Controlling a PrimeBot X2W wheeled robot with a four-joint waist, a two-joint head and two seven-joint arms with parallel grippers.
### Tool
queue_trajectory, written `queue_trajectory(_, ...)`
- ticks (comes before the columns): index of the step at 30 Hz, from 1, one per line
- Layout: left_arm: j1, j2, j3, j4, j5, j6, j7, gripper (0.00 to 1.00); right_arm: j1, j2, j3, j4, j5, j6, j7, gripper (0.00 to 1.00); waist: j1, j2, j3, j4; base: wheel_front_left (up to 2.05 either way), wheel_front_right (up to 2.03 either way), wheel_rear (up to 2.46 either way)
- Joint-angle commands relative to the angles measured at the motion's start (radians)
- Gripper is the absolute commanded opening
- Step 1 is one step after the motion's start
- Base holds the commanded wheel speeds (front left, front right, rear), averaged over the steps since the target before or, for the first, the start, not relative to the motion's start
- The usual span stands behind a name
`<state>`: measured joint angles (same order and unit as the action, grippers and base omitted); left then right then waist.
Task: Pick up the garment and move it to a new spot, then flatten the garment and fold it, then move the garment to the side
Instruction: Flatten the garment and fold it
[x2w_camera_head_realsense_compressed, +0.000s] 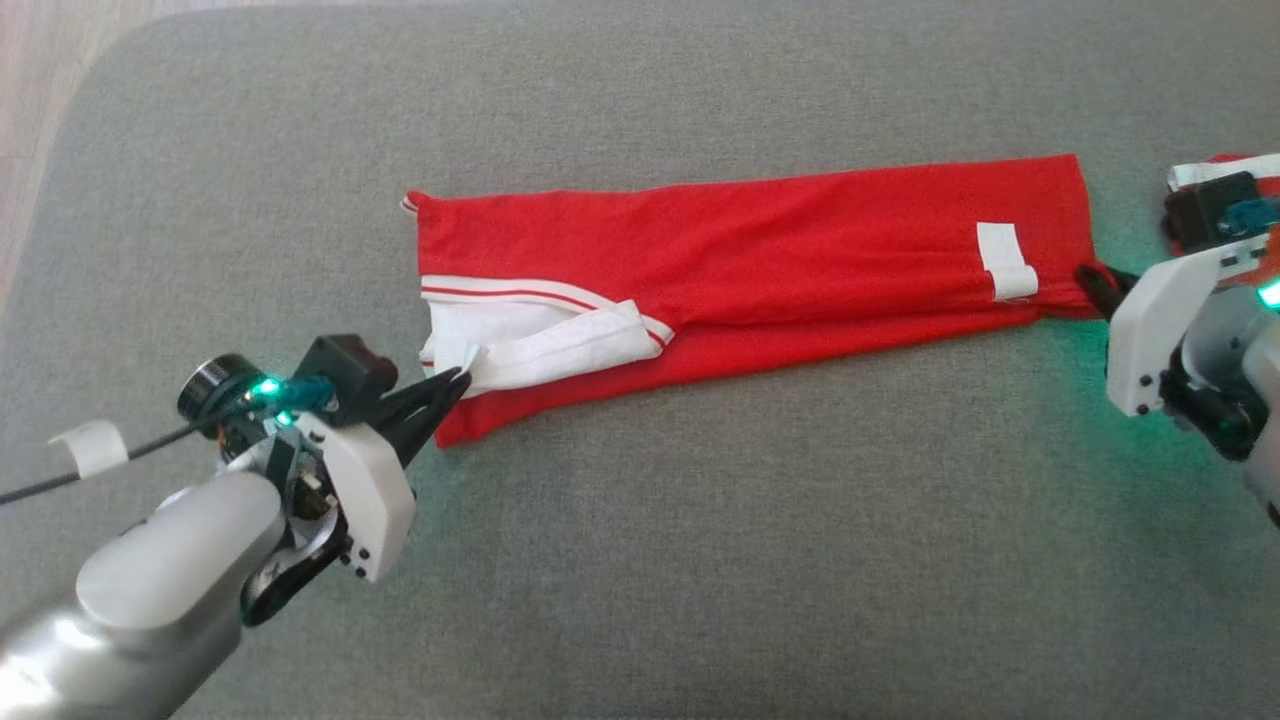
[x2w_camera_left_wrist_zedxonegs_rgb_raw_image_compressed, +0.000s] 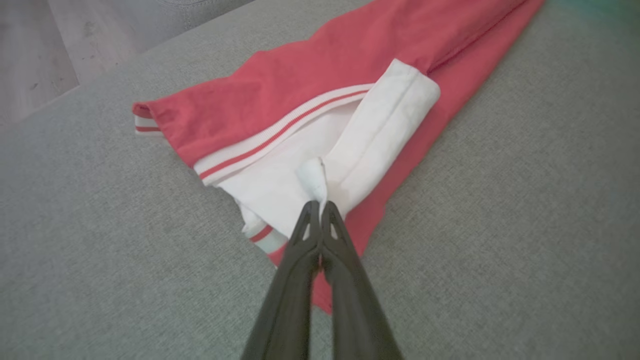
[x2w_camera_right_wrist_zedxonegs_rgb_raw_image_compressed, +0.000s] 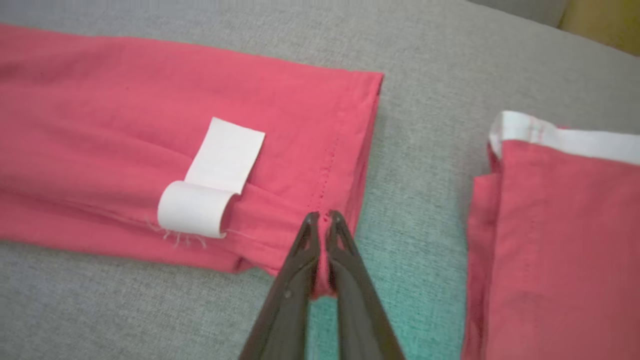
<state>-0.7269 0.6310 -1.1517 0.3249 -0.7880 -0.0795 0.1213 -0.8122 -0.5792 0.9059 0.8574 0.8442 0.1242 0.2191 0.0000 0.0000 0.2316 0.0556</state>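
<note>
The garment (x2w_camera_head_realsense_compressed: 760, 240) is a red piece with white, red-striped trim, folded into a long band across the grey cushion. My left gripper (x2w_camera_head_realsense_compressed: 460, 378) is shut on a pinch of its white fabric at the band's left end; in the left wrist view the fingertips (x2w_camera_left_wrist_zedxonegs_rgb_raw_image_compressed: 312, 212) clamp that white tuft (x2w_camera_left_wrist_zedxonegs_rgb_raw_image_compressed: 314, 176). At the right end my right gripper (x2w_camera_head_realsense_compressed: 1092, 274) is shut on the red hem corner, with red cloth (x2w_camera_right_wrist_zedxonegs_rgb_raw_image_compressed: 322, 260) caught between the fingers (x2w_camera_right_wrist_zedxonegs_rgb_raw_image_compressed: 306, 235). A white label (x2w_camera_right_wrist_zedxonegs_rgb_raw_image_compressed: 212, 180) curls up near that hem.
A second red piece with a white band (x2w_camera_right_wrist_zedxonegs_rgb_raw_image_compressed: 555, 240) lies on the cushion just right of the hem, also seen behind my right wrist (x2w_camera_head_realsense_compressed: 1225, 165). The grey cushion (x2w_camera_head_realsense_compressed: 700, 560) stretches wide in front. Wooden floor (x2w_camera_left_wrist_zedxonegs_rgb_raw_image_compressed: 40, 50) lies beyond its left edge.
</note>
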Motion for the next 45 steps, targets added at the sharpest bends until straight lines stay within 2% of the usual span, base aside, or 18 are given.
queue_trajectory(1, -0.016, 0.044, 0.041, -0.006, 0.012, 0.015, -0.018, 1.0, -0.022, -0.024, -0.006, -0.007, 0.019, 0.007, -0.018, 1.0, 0.0, 0.0, -0.006, -0.004, 0.0, 0.0, 0.0)
queue_trajectory(4, -0.017, 0.031, 0.062, 0.005, 0.01, 0.043, -0.055, 1.0, -0.036, -0.015, -0.038, -0.002, 0.064, 0.007, -0.058, 1.0, 0.0, 0.0, -0.017, -0.009, 0.0, 0.0, 0.0)
queue_trajectory(9, -0.027, -0.011, 0.158, 0.024, -0.025, 0.128, -0.184, 1.0, -0.06, 0.009, -0.111, -0.024, 0.136, 0.007, -0.172, 1.0, 0.0, 0.0, -0.042, -0.014, 0.0, 0.0, 0.0)
queue_trajectory(10, -0.027, -0.011, 0.158, 0.024, -0.025, 0.128, -0.184, 1.0, -0.06, 0.009, -0.111, -0.024, 0.136, 0.007, -0.172, 1.0, 0.0, 0.0, -0.042, -0.014, 0.0, 0.0, 0.0)
queue_trajectory(12, -0.022, -0.039, 0.209, 0.031, -0.051, 0.166, -0.255, 1.0, -0.064, 0.026, -0.14, -0.031, 0.148, 0.007, -0.239, 1.0, 0.0, 0.0, -0.054, -0.016, 0.0, 0.0, 0.0)
queue_trajectory(14, -0.007, -0.072, 0.262, 0.033, -0.086, 0.202, -0.32, 1.0, -0.072, 0.034, -0.15, -0.017, 0.106, 0.007, -0.324, 1.0, 0.0, 0.0, -0.068, -0.016, 0.0, 0.0, 0.0)
queue_trajectory(18, 0.048, -0.137, 0.38, 0.023, -0.142, 0.248, -0.376, 1.0, -0.052, 0.109, -0.221, -0.004, 0.095, 0.007, -0.451, 1.0, 0.0, 0.0, -0.093, -0.018, 0.0, 0.0, 0.0)
queue_trajectory(22, 0.135, -0.197, 0.519, -0.026, -0.082, 0.287, -0.382, 1.0, 0.001, 0.194, -0.314, -0.036, 0.057, 0.007, -0.479, 1.0, 0.0, 0.0, -0.104, -0.021, 0.0, 0.0, 0.0)
queue_trajectory(26, 0.253, -0.28, 0.631, -0.074, 0.04, 0.302, -0.383, 1.0, 0.118, 0.28, -0.506, -0.155, -0.072, 0.007, -0.48, 1.0, 0.0, 0.0, -0.112, -0.016, 0.0, 0.0, 0.0)
queue_trajectory(28, 0.311, -0.325, 0.686, -0.092, 0.096, 0.305, -0.383, 1.0, 0.209, 0.344, -0.602, -0.218, -0.153, 0.007, -0.48, 1.0, 0.0, 0.0, -0.117, -0.014, 0.0, 0.0, 0.0)
queue_trajectory(32, 0.428, -0.392, 0.77, -0.11, 0.196, 0.284, -0.383, 1.0, 0.395, 0.467, -0.728, -0.314, -0.311, 0.007, -0.481, 1.0, 0.0, 0.0, -0.124, -0.009, 0.0, 0.0, 0.0)
queue_trajectory(34, 0.478, -0.418, 0.801, -0.11, 0.229, 0.264, -0.383, 1.0, 0.464, 0.499, -0.765, -0.353, -0.366, 0.007, -0.481, 1.0, 0.0, 0.0, -0.121, -0.007, 0.0, 0.0, 0.0)
queue_trajectory(39, 0.521, -0.461, 0.855, -0.096, 0.3, 0.206, -0.383, 1.0, 0.529, 0.525, -0.804, -0.393, -0.434, 0.007, -0.481, 1.0, 0.0, 0.0, -0.094, 0.001, 0.0, 0.0, 0.0)
queue_trajectory(45, 0.491, -0.498, 0.894, -0.08, 0.362, 0.149, -0.383, 1.0, 0.456, 0.528, -0.917, -0.343, -0.546, 0.007, -0.479, 1.0, 0.0, 0.0, -0.038, 0.011, 0.0, 0.0, 0.0)
